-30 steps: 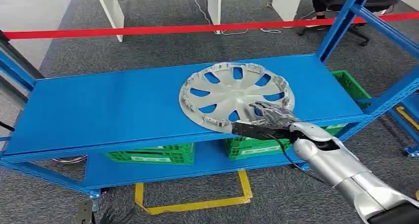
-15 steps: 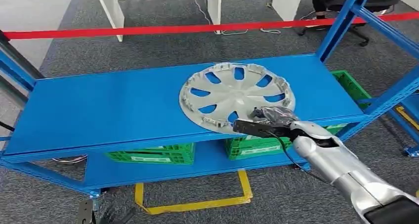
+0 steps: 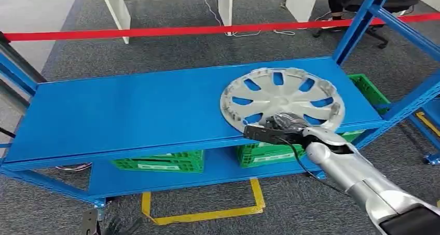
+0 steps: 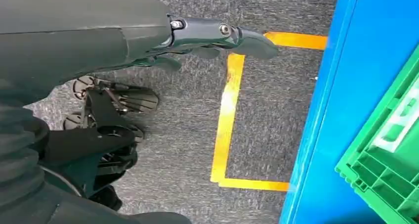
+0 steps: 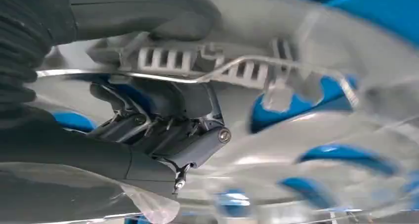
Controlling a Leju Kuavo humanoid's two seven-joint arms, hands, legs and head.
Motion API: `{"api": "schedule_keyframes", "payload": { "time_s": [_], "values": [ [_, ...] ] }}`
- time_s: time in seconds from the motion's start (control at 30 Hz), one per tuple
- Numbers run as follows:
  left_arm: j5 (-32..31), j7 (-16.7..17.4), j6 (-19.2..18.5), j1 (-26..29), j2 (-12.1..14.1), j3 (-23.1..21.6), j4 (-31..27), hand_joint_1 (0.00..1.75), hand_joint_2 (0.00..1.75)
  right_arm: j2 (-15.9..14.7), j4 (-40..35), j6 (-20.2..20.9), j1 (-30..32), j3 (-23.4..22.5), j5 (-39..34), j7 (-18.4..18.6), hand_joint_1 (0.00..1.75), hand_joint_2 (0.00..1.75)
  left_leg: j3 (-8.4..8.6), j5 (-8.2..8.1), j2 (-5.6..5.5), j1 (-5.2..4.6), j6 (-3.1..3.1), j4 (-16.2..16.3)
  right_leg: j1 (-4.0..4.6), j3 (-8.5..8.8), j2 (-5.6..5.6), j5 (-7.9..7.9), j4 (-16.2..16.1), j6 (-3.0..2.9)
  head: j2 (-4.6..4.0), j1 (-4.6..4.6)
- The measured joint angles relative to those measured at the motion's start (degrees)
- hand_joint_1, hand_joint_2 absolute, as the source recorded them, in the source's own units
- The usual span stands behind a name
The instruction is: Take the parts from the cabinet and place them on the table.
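Silver hubcap (image 3: 283,100) sits gripped at its near rim by the right hand (image 3: 283,125), not yet off the blue shelf (image 3: 129,110).

Grey carpet floor (image 3: 171,53) lying under yellow tape outline (image 3: 207,214); red barrier tape (image 3: 155,31) stretching across; white furniture legs (image 3: 120,9) standing behind.

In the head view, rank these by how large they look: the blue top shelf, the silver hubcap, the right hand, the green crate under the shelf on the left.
1. Blue top shelf
2. Silver hubcap
3. Green crate, partly hidden by the shelf, so its full size is unsure
4. Right hand, gripping the hubcap's near rim
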Motion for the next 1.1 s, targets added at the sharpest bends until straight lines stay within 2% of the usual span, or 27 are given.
{"api": "schedule_keyframes", "payload": {
  "time_s": [0.23, 0.4, 0.43, 0.6, 0.67, 0.8, 0.83, 0.97, 1.1],
  "values": [
    [-0.02, 0.0, -0.15, -0.12, 0.04, 0.0, 0.0, 0.0, 1.75, 0.35, 0.83, 1.84, -1.02, 0.78, -1.83, -1.16, 1.75, 1.75, 0.01, 0.0, 0.0, 0.0, 0.0, 0.0, 0.0, 0.0, 0.01, 0.0, 0.0, 0.0, 0.0, 0.0],
    [0.13, -0.07, -0.3, -0.2, 0.09, 0.02, 0.0, 0.0, 1.75, 0.35, 0.18, 1.82, -1.05, 1.62, -5.87, -2.56, 1.75, 1.75, 0.01, 0.01, 0.01, 0.0, 0.0, 0.01, 0.0, -0.01, 0.02, 0.01, 0.0, 0.0, 0.0, 0.0],
    [0.18, -0.11, -0.39, -0.2, 0.11, 0.02, 0.0, 0.0, 0.0, 0.35, -0.52, 1.42, -0.7, 1.7, -6.85, -2.93, 1.75, 1.75, 0.01, 0.01, 0.01, 0.0, 0.0, 0.01, 0.0, -0.01, 0.02, 0.01, 0.0, 0.0, 0.0, -0.02],
    [1.13, -1.79, -1.59, -0.15, 0.35, 0.04, 0.0, 0.0, 0.0, -0.76, -9.72, -6.06, 4.63, -0.16, -11.13, -6.19, 1.75, 1.75, -0.01, 0.0, -0.01, 0.01, 0.0, 0.01, 0.01, -0.05, -0.02, -0.01, 0.0, 0.0, 0.0, -0.02],
    [1.38, -2.64, -1.88, -0.05, 0.48, 0.07, 0.0, 0.0, 0.0, -1.51, -16.0, -10.02, 8.52, -2.46, -11.67, -8.06, 1.75, 1.75, -0.03, -0.02, -0.04, 0.01, 0.01, 0.01, 0.01, -0.05, -0.04, -0.04, 0.0, -0.02, 0.0, -0.02],
    [1.55, -4.42, -2.67, -0.01, 0.61, 0.09, 0.0, 0.0, 0.0, -1.81, -26.52, -15.34, 16.67, -6.96, -11.8, -12.6, 1.75, 1.75, -0.18, -0.04, -0.05, 0.01, 0.01, 0.0, 0.01, -0.18, -0.04, -0.07, 0.0, 0.0, 0.0, 0.02],
    [1.55, -4.83, -3.1, -0.01, 0.63, 0.09, 0.0, 0.0, 1.75, -1.79, -28.99, -16.21, 18.41, -7.95, -12.24, -14.24, 1.75, 1.75, -0.2, -0.04, -0.05, 0.01, 0.01, 0.0, 0.01, -0.2, -0.04, -0.07, 0.0, 0.0, 0.0, -0.04],
    [1.73, -6.4, -5.49, -0.03, 0.77, 0.09, 0.0, 0.0, 1.75, -1.16, -37.75, -18.53, 25.23, -11.24, -15.89, -21.23, 1.75, 1.75, -0.24, -0.03, -0.06, 0.01, 0.01, -0.01, 0.01, -0.23, -0.04, -0.07, 0.0, 0.0, 0.0, 0.0],
    [1.77, -6.62, -5.99, -0.09, 0.9, 0.09, 0.0, 0.0, 1.75, -0.5, -42.75, -18.75, 28.56, -12.68, -16.96, -22.65, 1.75, 1.75, -0.24, -0.03, -0.05, 0.01, 0.01, -0.01, 0.01, -0.24, -0.04, -0.07, 0.0, -0.01, 0.0, -0.02]
  ]
}}
